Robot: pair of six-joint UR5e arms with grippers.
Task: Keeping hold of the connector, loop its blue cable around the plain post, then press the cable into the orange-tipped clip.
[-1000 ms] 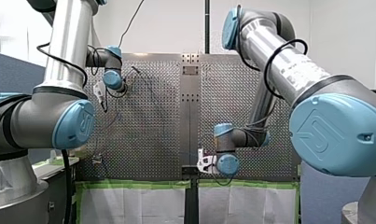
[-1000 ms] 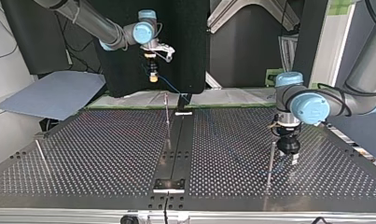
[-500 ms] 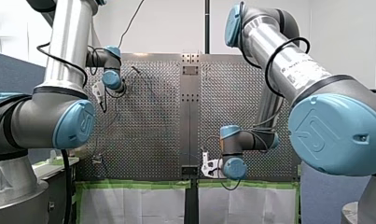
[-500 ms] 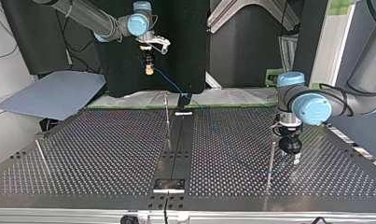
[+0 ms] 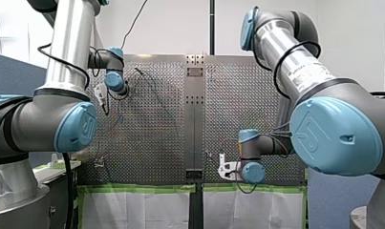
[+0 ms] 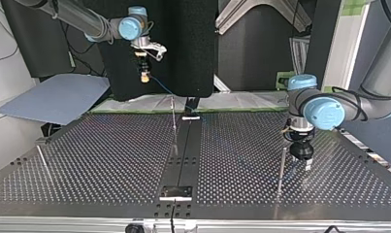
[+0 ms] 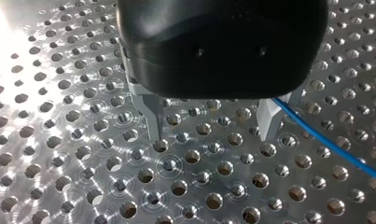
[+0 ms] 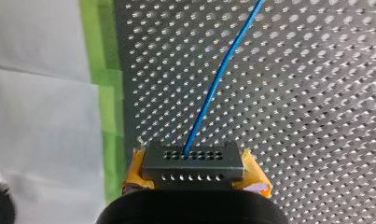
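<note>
Clamping black connector (image 8: 192,163) between yellow pads (image 8: 255,176), right pincer (image 8: 195,175) is showing its grip only in right wrist view. Top view is showing it hanging high over taped edge of bench (image 6: 110,160), blue cable (image 6: 165,90) sloping down to bench. Left pincer (image 7: 212,135) is hovering just above bench, fingers (image 7: 154,116) spread wide, empty, cable passing beside one finger.

table (image 7: 45,140): perforated metal, glossy (swirl-brushed) | cable (image 8: 218,79): smooth blue plastic | connector (image 8: 192,161): matt black plastic

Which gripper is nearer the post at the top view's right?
Left. My left gripper hangs just beside that post; my right gripper, holding the connector, is far off, raised toward the view's left.
</note>
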